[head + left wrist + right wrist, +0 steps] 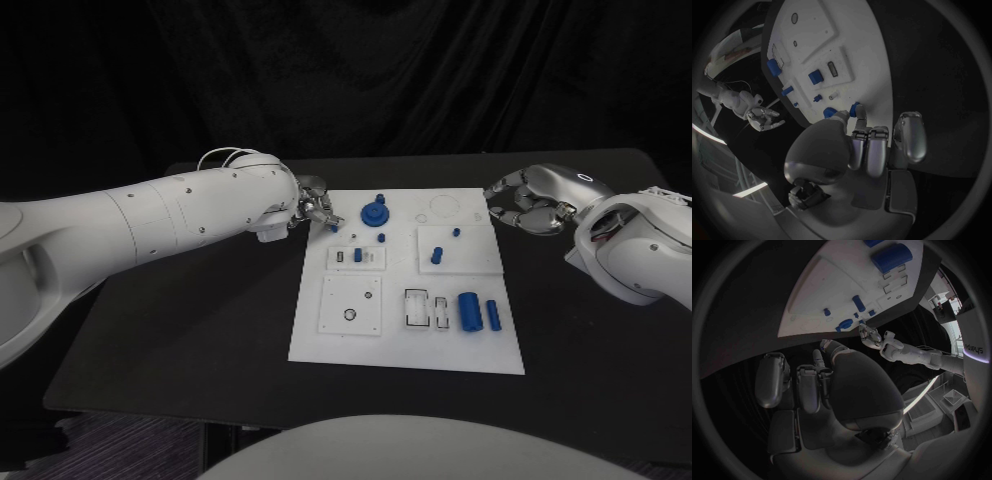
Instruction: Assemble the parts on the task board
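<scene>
We find the task board (408, 345) lying in the middle of the worktop (188, 330), its long sides running from the far edge toward the near edge. On the board, a round part (376, 212) stands near the far left corner. Two cylinders (470, 309) lie side by side near the right edge, toward the near end. The left hand (315, 212) sits at the board's far left corner, just above a small part (333, 222) there. The right hand (528, 207) hangs just beyond the far right corner, clear of the board.
</scene>
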`<control>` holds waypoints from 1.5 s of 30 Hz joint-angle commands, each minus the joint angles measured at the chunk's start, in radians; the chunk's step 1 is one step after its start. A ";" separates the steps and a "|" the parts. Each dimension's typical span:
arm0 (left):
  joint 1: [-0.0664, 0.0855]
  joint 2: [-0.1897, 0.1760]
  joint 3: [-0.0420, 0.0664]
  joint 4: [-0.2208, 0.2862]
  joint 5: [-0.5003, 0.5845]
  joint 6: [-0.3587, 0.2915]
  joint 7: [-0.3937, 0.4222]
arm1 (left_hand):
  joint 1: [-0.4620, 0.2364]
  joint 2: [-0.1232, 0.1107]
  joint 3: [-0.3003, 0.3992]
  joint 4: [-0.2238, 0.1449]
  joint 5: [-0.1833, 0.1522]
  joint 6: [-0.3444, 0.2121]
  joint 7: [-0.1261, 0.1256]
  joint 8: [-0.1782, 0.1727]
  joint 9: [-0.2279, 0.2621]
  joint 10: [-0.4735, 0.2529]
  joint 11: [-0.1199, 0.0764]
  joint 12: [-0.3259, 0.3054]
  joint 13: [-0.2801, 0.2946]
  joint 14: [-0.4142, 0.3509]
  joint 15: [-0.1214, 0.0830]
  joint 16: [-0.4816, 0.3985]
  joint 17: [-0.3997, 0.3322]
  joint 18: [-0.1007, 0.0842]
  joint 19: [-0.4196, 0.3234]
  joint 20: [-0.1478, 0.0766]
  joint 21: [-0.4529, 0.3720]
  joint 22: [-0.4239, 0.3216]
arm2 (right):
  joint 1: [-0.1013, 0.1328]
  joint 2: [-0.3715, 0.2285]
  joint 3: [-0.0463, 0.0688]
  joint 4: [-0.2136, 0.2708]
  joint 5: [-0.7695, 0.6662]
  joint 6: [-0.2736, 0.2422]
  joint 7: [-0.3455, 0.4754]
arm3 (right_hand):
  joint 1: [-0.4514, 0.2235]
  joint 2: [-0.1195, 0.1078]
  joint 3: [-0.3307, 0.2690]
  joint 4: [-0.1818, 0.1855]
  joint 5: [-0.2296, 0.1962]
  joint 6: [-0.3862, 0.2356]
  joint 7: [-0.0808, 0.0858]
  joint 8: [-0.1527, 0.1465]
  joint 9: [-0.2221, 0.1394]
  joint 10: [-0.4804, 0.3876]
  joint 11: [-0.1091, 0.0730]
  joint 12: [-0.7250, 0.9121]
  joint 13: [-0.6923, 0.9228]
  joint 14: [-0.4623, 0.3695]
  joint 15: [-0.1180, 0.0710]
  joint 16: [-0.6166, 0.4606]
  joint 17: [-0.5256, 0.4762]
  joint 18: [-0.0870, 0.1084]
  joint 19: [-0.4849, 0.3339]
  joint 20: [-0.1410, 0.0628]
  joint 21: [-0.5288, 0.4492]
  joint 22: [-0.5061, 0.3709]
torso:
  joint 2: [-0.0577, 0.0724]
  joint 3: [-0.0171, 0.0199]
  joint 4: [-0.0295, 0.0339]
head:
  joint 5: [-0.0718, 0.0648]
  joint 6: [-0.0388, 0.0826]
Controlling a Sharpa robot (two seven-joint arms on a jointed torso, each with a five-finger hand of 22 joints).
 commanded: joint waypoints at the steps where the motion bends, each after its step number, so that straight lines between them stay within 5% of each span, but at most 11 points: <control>1: -0.003 0.000 0.000 0.001 0.007 0.006 0.013 | 0.006 -0.009 0.014 -0.001 0.008 0.009 -0.001 -0.005 0.020 0.106 -0.001 -0.003 0.261 0.104 0.002 0.003 0.263 0.013 -0.004 0.000 -0.004 0.114 | -0.002 -0.001 0.001 0.003 -0.002 0.009 -0.017 | -0.010 0.000 0.006 0.000 0.003 0.007 -0.001 -0.003 -0.001 0.081 0.003 -0.006 0.242 0.086 0.001 -0.002 0.201 0.011 -0.005 -0.001 -0.004 0.175 | 0.001 -0.0002 0.0000 | 0.002 0.000; 22: -0.005 -0.013 0.000 0.012 0.007 0.012 0.015 | 0.016 -0.055 0.121 -0.008 0.008 0.027 -0.001 -0.039 0.004 0.106 -0.001 -0.003 0.261 0.104 0.002 0.003 0.263 0.013 -0.004 -0.001 -0.012 0.120 | -0.002 -0.002 0.001 0.002 0.028 0.012 -0.018 | -0.010 0.000 0.010 -0.002 0.009 0.010 -0.001 -0.003 -0.002 0.080 0.003 -0.007 0.241 0.086 0.001 -0.002 0.201 0.012 -0.006 -0.002 -0.007 0.174 | 0.000 0.0005 -0.0013 | 0.006 0.000; 36: -0.005 -0.026 0.000 0.031 0.007 -0.057 0.083 | 0.020 -0.081 0.192 -0.023 0.010 0.044 -0.001 -0.049 0.001 0.106 -0.001 -0.003 0.261 0.104 0.002 0.003 0.263 0.015 -0.010 -0.001 -0.022 0.121 | -0.002 -0.002 0.001 -0.001 0.033 0.010 -0.017 | -0.009 0.000 0.012 -0.003 0.011 0.010 -0.001 -0.003 -0.003 0.080 0.003 -0.007 0.241 0.087 0.001 -0.002 0.201 0.012 -0.006 -0.002 -0.007 0.174 | -0.001 -0.0002 -0.0017 | 0.007 0.000; 45: -0.005 -0.062 0.000 0.086 0.007 -0.098 0.098 | 0.015 -0.099 0.228 -0.028 0.009 0.068 -0.006 -0.045 0.005 0.106 -0.004 -0.003 0.261 0.104 0.001 0.003 0.263 0.013 -0.005 -0.002 -0.018 0.126 | -0.002 -0.004 0.001 0.000 0.033 0.010 -0.018 | -0.009 0.000 0.012 -0.003 0.011 0.010 -0.001 -0.003 -0.003 0.080 0.003 -0.007 0.241 0.087 0.001 -0.002 0.201 0.012 -0.006 -0.002 -0.007 0.174 | 0.000 0.0001 -0.0014 | 0.006 0.000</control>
